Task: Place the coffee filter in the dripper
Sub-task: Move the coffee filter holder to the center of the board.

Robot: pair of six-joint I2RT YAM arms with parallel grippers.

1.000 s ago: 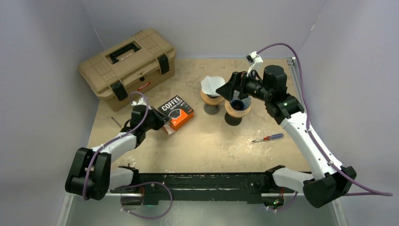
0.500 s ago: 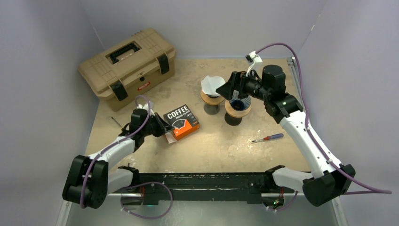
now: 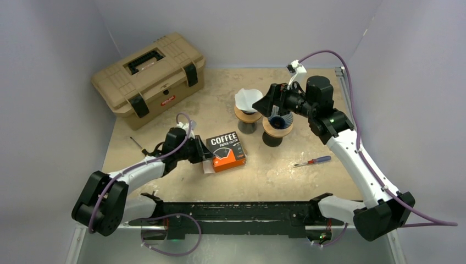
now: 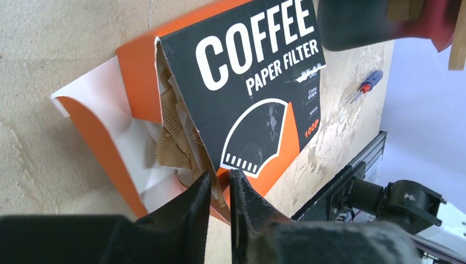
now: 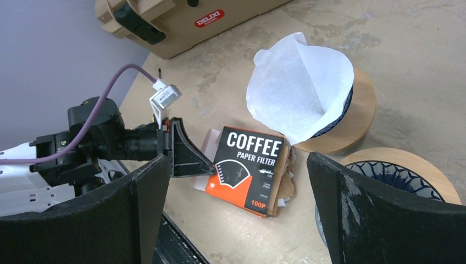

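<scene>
An orange and black coffee filter box (image 3: 226,150) lies on the table, open at its left end, with brown filters (image 4: 175,137) showing inside. My left gripper (image 3: 204,157) is opening at the box's near edge at that open end (image 4: 220,184). A dripper on a wooden ring holds a white paper filter (image 3: 248,100), which also shows in the right wrist view (image 5: 299,88). Beside it stands an empty blue-ribbed dripper (image 3: 277,124). My right gripper (image 3: 272,107) is open and empty, hovering above the two drippers (image 5: 236,209).
A tan toolbox (image 3: 148,77) stands at the back left. A red and blue screwdriver (image 3: 312,161) lies right of the drippers. A small dark tool (image 3: 136,143) lies at the left edge. Grey walls close in the table.
My left gripper has dragged the coffee filter box to the right and nearer the front edge. The right arm has hardly moved.
</scene>
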